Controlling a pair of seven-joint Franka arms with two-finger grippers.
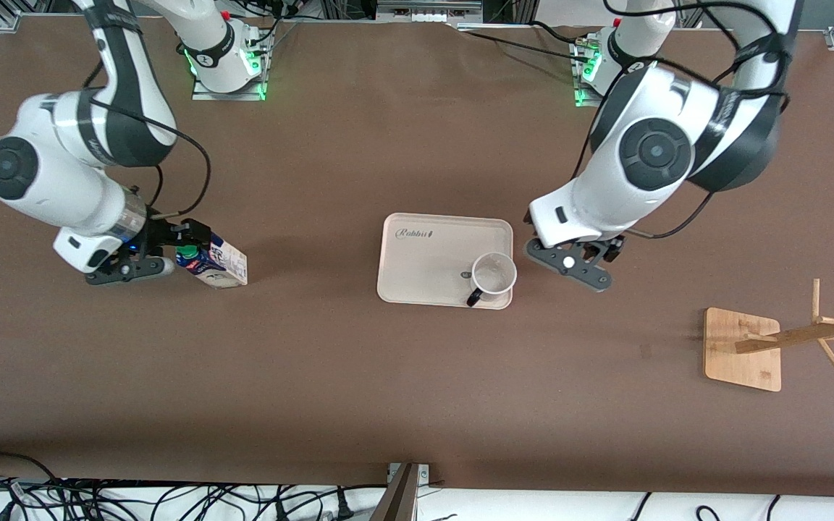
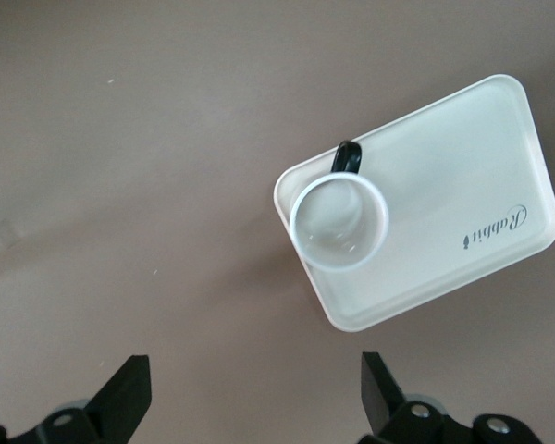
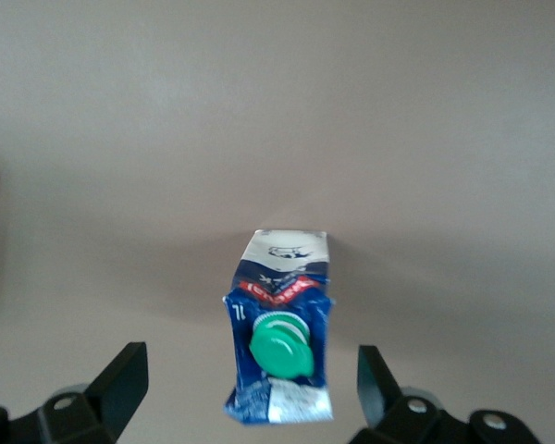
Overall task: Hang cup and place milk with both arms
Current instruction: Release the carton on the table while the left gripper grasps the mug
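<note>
Reaching down at both ends of the job, we have each arm poised above its own object with nothing yet in hand. Our right gripper [image 1: 171, 250] hangs over the milk [image 1: 216, 264], which stands on the bare table [image 1: 359, 130] toward the right arm's end; in the right wrist view the fingers [image 3: 120, 379] are spread wide on either side of the carton's green cap [image 3: 281, 349], clear of it. We judge the carton light but soft-walled, so we would close on the flat body below the gable, firmly enough to hold and not so hard as to crumple it. Our left gripper [image 1: 569, 264] hovers just beside the tray [image 1: 417, 250], on the side toward the left arm's end, and its jaws too are wide apart. The cup [image 1: 493, 277] stands upright in the tray's corner nearest that gripper, its black handle [image 2: 347, 157] pointing toward the front camera. We take it for rigid, glossy and breakable, best pinched across the rim wall opposite the handle, leaving the loop free for a peg of the wooden rack [image 1: 786, 340].
</note>
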